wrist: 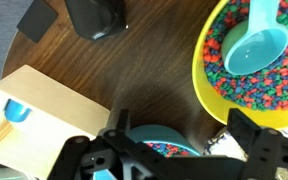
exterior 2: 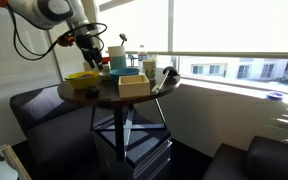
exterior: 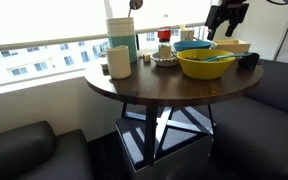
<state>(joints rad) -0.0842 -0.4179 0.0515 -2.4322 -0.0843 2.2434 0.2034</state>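
Your gripper [wrist: 169, 150] hangs w/ fingers [wrist: 269, 150] spread wide and nothing pinched between them. It's over the gap beside the blue bowl [wrist: 159, 133] of coloured beads [wrist: 162, 150], which sits on the table [wrist: 154, 70] betw. the wooden box [wrist: 39, 115] and the yellow bowl [wrist: 198, 70].

Risks, as I judge them:
- Come down off-centre and a finger could catch the blue bowl's rim and tip it. The beads are small, round and prob. hard, so they'd roll off the table fast.
- Things are packed tight, so that wide stance could also clip the box corner or the yellow rim.
- The teal scoop [wrist: 254, 50] lies loose in the yellow bowl, and a knock might flick more beads out.

Materials:
- Both bowls look like smooth, glossy plastic, round and thin-rimmed, so likely slippery.
- The box is pale bare wood, square-edged and open-topped.
- The table is dark w/ visible grain, and round in both exterior views.
- Farthest off are matte black items [wrist: 94, 15]; can't tell what they are.
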